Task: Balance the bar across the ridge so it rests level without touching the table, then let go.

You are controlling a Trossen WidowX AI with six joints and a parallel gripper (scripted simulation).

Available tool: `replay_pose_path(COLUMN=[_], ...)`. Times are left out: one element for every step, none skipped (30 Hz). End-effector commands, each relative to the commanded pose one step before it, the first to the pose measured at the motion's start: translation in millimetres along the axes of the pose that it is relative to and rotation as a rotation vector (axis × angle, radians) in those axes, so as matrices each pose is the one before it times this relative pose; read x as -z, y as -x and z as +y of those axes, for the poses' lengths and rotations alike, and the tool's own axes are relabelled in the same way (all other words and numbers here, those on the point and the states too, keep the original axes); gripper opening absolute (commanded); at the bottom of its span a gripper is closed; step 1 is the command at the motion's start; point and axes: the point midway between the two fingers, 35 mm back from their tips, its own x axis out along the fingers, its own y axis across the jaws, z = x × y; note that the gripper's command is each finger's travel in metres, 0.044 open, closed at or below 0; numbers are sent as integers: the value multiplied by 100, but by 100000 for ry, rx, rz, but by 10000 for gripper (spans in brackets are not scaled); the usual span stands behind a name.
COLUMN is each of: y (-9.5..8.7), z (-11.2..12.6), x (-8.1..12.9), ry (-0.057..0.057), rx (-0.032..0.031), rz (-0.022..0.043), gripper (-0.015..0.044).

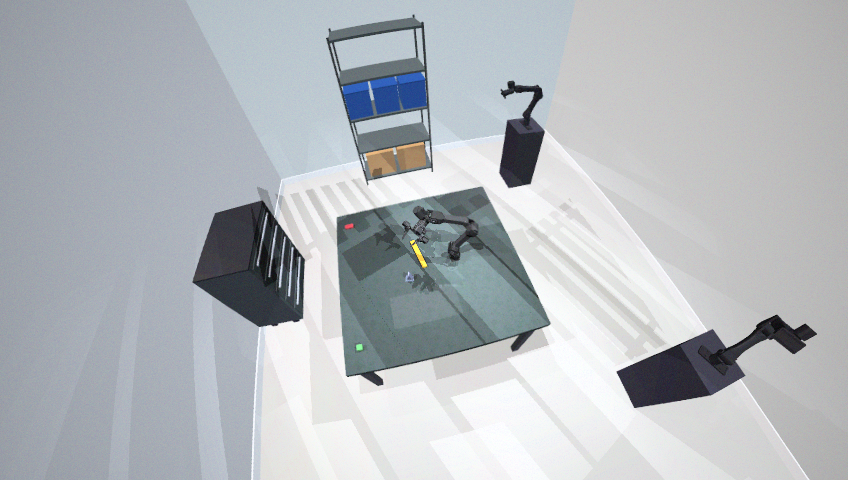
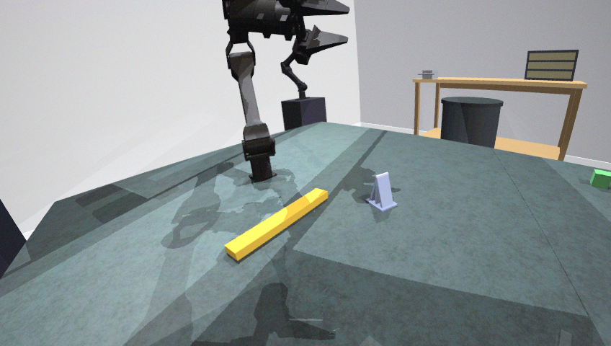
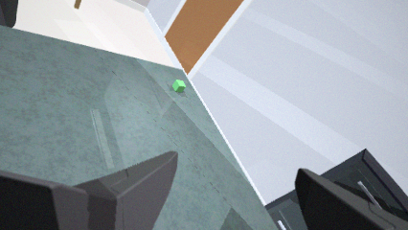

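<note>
The yellow bar (image 1: 418,253) (image 2: 278,220) lies flat on the table (image 1: 487,303) (image 2: 449,240). The small pale-lilac ridge (image 1: 408,277) (image 2: 385,192) stands upright on the table, apart from the bar, with nothing on it. My gripper (image 1: 414,233) (image 2: 347,24) (image 3: 236,168) is open and empty, high above the table. In the top view it appears just beyond the bar's far end. Its fingers point sideways rather than down. The wrist view shows neither the bar nor the ridge.
A green cube (image 1: 358,346) (image 2: 601,179) (image 3: 179,86) sits near one table corner and a red block (image 1: 349,226) near another. A dark drawer cabinet (image 1: 238,261) stands beside the table. Two more arms stand on pedestals (image 1: 520,154) (image 1: 678,368) off the table.
</note>
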Motion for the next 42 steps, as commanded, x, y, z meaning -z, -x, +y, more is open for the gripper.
replay_pose_path(y=[-413,-143,-146,-149,-151,-154,-157,-159,-194,-195,-181,-164,-167,-169,-171,-173,-175,-176,-178,-179,-181,-183,-184,-186,-187,-189,-190,-191,-192,-194,-195,-196,-197,-197,-198,-199,-200,-200,-201,-201,-202,-202], z=[-385,-129,-142,-154,-166,-178,-189,-201,-208,-218,-228,-237,-246,-256,-264,-273,-281,-289,-296,-303,-310,-316,-322,-328,-333,-338,-343,-347,-351,-354,-357,-360,-363,-365,-367,-368,-369,-370,-370,-370,-370,-370], x=[1954,484,479,473,466,460,453,445,445,436,421,406,397,389,380,371,361,352,342,332,322,312,301,291,280,270,259,248,237,226,215,204,193,182,171,160,149,138,128,117,106,96], ry=[-17024,-4356,-4342,-4328,-4313,-4298,-4283,-4268,-4165,-4148,-4138,-4130,-4114,-4097,-4081,-4064,-4047,-4030,-4011,-3996,-3978,-3960,-3942,-3924,-3905,-3886,-3867,-3848,-3827,-3809,-3789,-3769,-3749,-3729,-3708,-3687,-3666,-3645,-3622,-3602,-3581,-3559], rx=[1043,252,293,336,378,422,465,510,474,521,597,676,720,764,809,854,899,944,989,1035,1079,1124,1169,1213,1258,1301,1345,1388,1430,1473,1514,1555,1595,1635,1674,1711,1748,1784,1818,1853,1886,1917], rz=[7413,1871,1875,1877,1879,1879,1879,1877,1886,1883,1858,1825,1818,1809,1799,1788,1776,1762,1745,1729,1712,1692,1672,1650,1626,1602,1575,1548,1518,1488,1456,1423,1388,1352,1314,1275,1235,1193,1150,1106,1060,1013], gripper=[315,315,315,315,315,315,315,315,315,315,315,315,315,315,315,315,315,315,315,315,315,315,315,315,315,315,315,315,315,315,315,315,315,315,315,315,315,315,315,315,315,315])
